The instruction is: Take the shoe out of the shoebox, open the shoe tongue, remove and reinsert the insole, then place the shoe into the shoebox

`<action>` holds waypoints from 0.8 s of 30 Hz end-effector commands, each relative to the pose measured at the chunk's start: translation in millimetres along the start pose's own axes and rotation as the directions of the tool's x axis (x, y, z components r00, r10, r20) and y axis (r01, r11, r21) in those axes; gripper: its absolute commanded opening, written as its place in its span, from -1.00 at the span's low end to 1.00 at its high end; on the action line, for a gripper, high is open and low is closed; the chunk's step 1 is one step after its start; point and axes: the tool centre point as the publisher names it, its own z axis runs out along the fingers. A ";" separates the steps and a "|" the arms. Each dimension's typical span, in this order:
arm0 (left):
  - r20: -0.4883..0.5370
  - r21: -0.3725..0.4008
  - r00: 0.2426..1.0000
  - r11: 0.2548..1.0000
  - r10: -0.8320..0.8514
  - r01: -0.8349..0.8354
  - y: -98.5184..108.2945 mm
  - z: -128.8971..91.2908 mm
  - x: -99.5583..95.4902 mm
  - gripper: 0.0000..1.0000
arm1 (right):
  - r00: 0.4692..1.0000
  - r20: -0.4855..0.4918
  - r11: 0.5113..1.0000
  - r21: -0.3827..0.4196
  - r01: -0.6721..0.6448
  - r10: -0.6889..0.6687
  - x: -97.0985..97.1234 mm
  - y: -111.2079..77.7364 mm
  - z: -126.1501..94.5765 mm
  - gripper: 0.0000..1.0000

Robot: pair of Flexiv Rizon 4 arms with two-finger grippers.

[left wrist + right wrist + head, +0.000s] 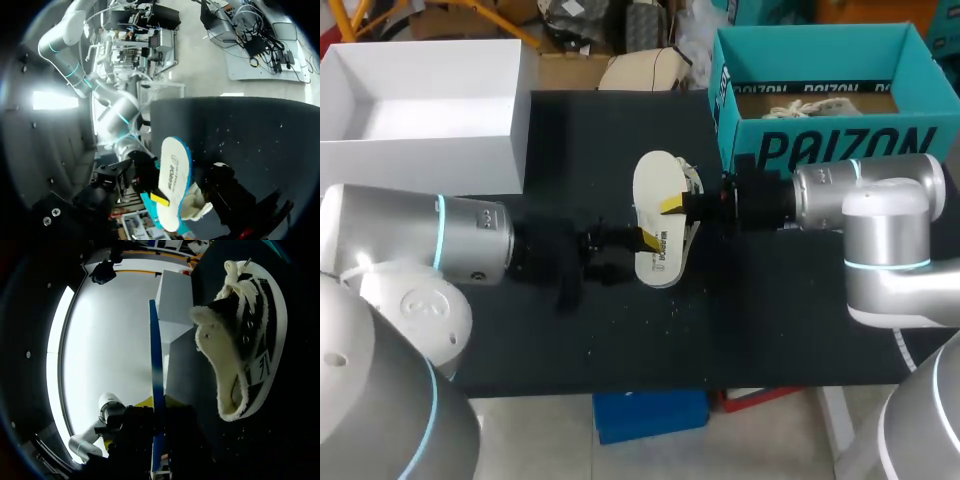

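Note:
A white insole (658, 225) with a blue underside hangs over the middle of the black table (800, 320). My right gripper (675, 207) comes in from the right and is shut on it. In the right wrist view the insole (156, 380) is edge-on between the yellow tips. My left gripper (638, 255) stands open at the insole's near end, its fingers apart. In the left wrist view the insole (172, 175) has a yellow fingertip on it. The cream-lined shoe (245, 335) stands upright on the table beside the insole, mostly hidden under it in the head view (694, 186).
The teal shoebox (820, 150) stands open at the back right, close behind my right arm. A white box (420, 150) stands at the back left. Bare table lies in front of the insole.

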 end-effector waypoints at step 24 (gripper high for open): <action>-0.946 -0.032 0.321 0.976 0.040 -0.216 -6.6 -8.7 -35.2 1.00 | 1.000 0.002 1.000 -0.003 -0.001 0.001 0.0 -0.1 1.6 -1.00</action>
